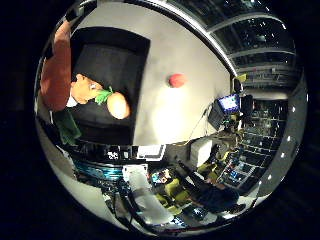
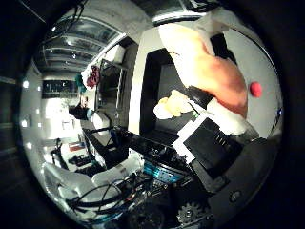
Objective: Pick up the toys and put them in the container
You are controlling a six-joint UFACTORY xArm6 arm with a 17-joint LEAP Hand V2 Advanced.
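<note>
While the palm cams look down over the table, here's my count:

Hand: I see 1 hand (image 2: pixel 209 143), white/black parts, w/ its fingers (image 2: pixel 224 119) curled round a plush toy (image 2: pixel 209 71). So it's gripping the toy, held close to the palm.

Toys: 3 total. No. 1 is the plush toy, orange, in the hand's grip and hanging over the container (image 1: pixel 112 55). No. 2 is a small red ball (image 1: pixel 177 80), lying alone on the table (image 1: pixel 185 115), well apart from the container and off its side edge. No. 3 is a pale yellow toy, lying in the container.

Container: 1, black, rectangular, shallow tray type w/ raised rim. It sits on the table. Inside looks dark; I can't tell if anything else lies in it under the plush.

Table: 1, pale grey-white top. It carries the container and the red ball.

Plush vs container: over the tray's inner area, near one rim. Whether it's touching the floor of the tray, can't tell from either palm cam.
</note>
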